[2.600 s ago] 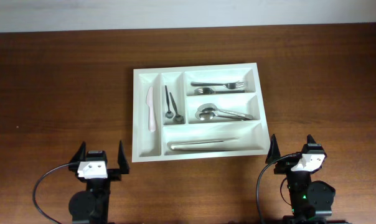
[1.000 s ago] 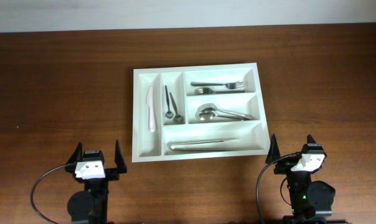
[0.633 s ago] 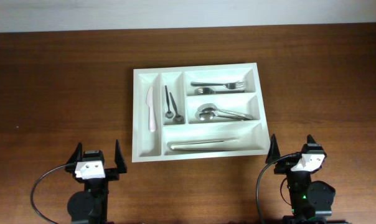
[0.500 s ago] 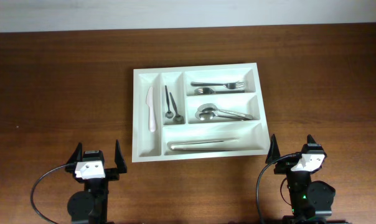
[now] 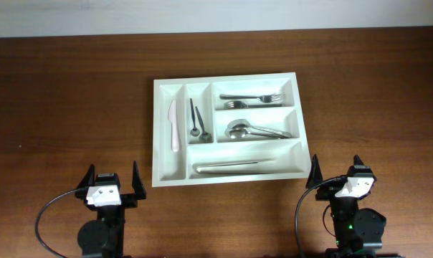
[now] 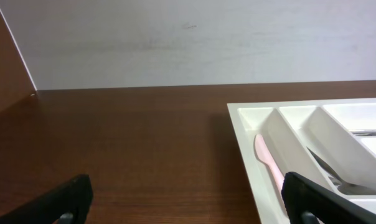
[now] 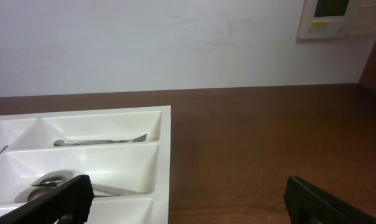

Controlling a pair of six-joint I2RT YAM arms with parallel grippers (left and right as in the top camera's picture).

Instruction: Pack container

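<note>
The left gripper (image 5: pixel 112 174) hung well above the near edge of the table (image 5: pixel 59 107), its fingers spread wide with nothing between them. The right gripper (image 5: pixel 335 166) was the same at the near right, spread and empty. Neither touched the container (image 5: pixel 227 77), which lay flat at the middle of the table, beyond the two grippers and between them. Its near corners were the parts closest to each.

Every compartment had something in it. A pale knife (image 5: pixel 174 125) lay in the outer narrow slot and two small dark spoons (image 5: pixel 195 119) in the narrow slot beside it. Forks (image 5: pixel 252 98) lay in the far wide slot, spoons (image 5: pixel 256 130) in the middle one, and long silver pieces (image 5: pixel 234 167), probably knives, in the near one.

The container looked like thin moulded plastic: light itself, fairly stiff along its walls, and smooth enough to slip on the wood. The metal inside probably outweighed it, and those loose pieces would slide and rattle if it tipped. It was too broad for either pair of fingers to span, so the sensible hold seemed to be a pinch over a side wall or rim. One gripper on each short side, lifting level, would likely keep it from twisting. A push on a side wall would probably slide it across the wood.
</note>
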